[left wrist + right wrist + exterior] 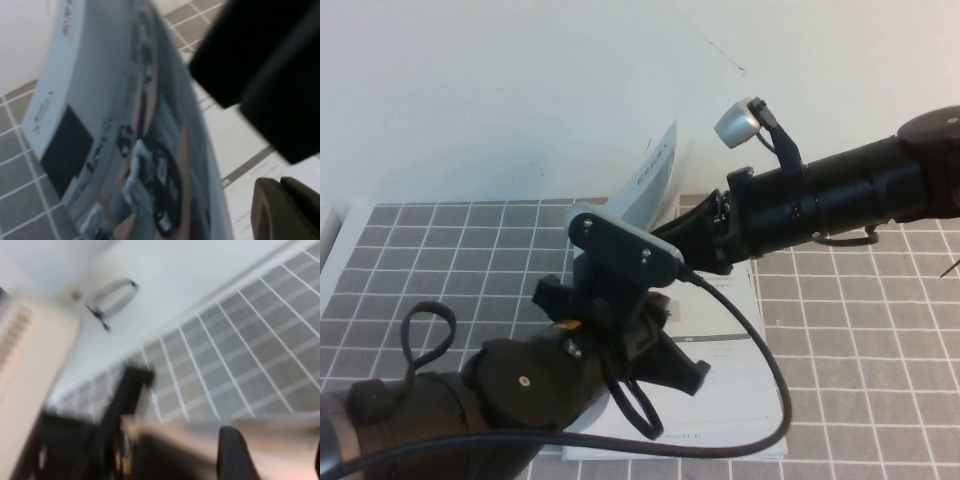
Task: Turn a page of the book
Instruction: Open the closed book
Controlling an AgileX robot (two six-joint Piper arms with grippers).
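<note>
The book (740,390) lies open on the checked mat, with white printed paper facing up. One page (655,170) stands lifted and curved above the spine; its printed side (150,140) shows robots on desks. My right gripper (705,235) reaches in from the right and sits against the base of that lifted leaf. Its fingers (232,452) stand partly open, with a blurred pale surface between them (275,445). My left gripper (281,186) hovers over the open book beside the lifted leaf, its two fingers together. In the high view the left wrist's camera mount (620,245) hides them.
A grey checked mat (880,330) covers the table up to a white wall. The left arm's black cable (770,400) loops over the book's near right part. A pale object (328,235) sits at the mat's far left edge.
</note>
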